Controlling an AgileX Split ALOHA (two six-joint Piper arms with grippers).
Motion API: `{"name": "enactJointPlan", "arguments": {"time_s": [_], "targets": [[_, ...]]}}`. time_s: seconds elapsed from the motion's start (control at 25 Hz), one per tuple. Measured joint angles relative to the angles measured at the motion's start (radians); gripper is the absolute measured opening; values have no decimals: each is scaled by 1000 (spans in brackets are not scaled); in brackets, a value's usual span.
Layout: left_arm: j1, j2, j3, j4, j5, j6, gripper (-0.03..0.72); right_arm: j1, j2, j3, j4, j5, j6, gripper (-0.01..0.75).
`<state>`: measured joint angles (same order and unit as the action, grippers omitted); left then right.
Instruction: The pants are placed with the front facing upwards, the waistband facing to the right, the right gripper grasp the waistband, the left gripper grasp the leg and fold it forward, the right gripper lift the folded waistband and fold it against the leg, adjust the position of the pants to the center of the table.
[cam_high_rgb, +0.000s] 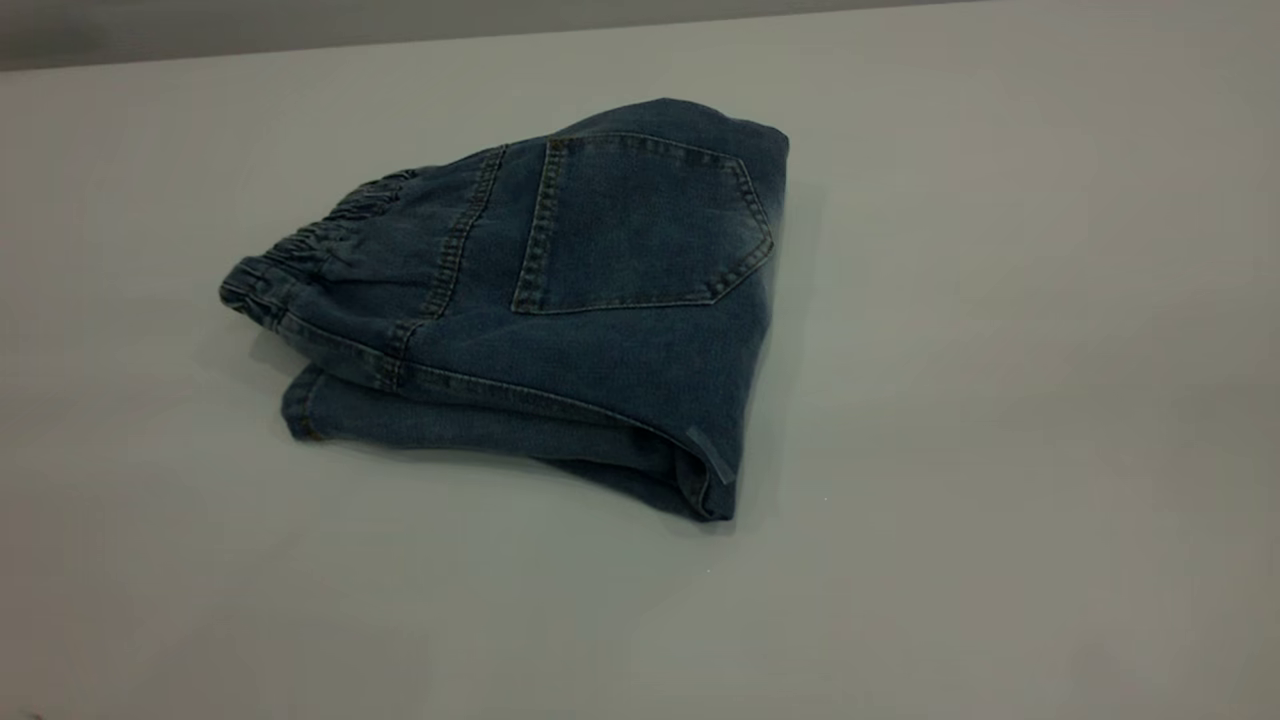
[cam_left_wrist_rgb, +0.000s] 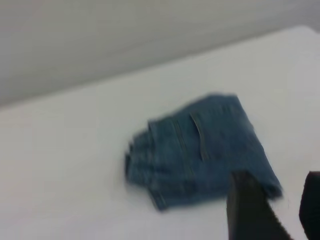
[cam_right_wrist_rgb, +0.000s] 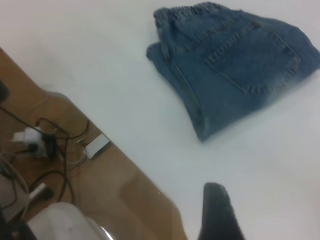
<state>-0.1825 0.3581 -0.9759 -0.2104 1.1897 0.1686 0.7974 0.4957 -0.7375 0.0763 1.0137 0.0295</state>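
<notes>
White counter (cam_high_rgb: 1000, 400) holds the pants (cam_high_rgb: 560, 330), folded into a soft, thick, limp denim stack. Best hold looks like the bulky waistband (cam_high_rgb: 300, 250) edge at left. Left pincer (cam_left_wrist_rgb: 272, 210) is open and empty; right pincer (cam_right_wrist_rgb: 217, 212): can't tell.

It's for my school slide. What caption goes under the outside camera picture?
Folded pants lie on the white table, back pocket up, waistband at the left.

One pair of pants (cam_high_rgb: 560, 330) lies folded on one table (cam_high_rgb: 1000, 400), near the center of the exterior view, showing one patch pocket (cam_high_rgb: 640, 225) on top and one gathered waistband (cam_high_rgb: 320, 240) at its 9 o'clock edge. Two dark gripper fingers (cam_left_wrist_rgb: 250, 210) show in the left wrist view, one finger (cam_right_wrist_rgb: 217, 212) in the right wrist view.
</notes>
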Motion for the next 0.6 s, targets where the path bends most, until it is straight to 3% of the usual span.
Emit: {"name": "enactJointPlan", "arguments": {"time_s": [0.28,0.6], "targets": [[0,-164,127,2,31,-34,258,0,-226,217,-16,41,18,371],[0,-286,312,119,-45,-101,258,0,-350,232,-33,52,56,371]]}}
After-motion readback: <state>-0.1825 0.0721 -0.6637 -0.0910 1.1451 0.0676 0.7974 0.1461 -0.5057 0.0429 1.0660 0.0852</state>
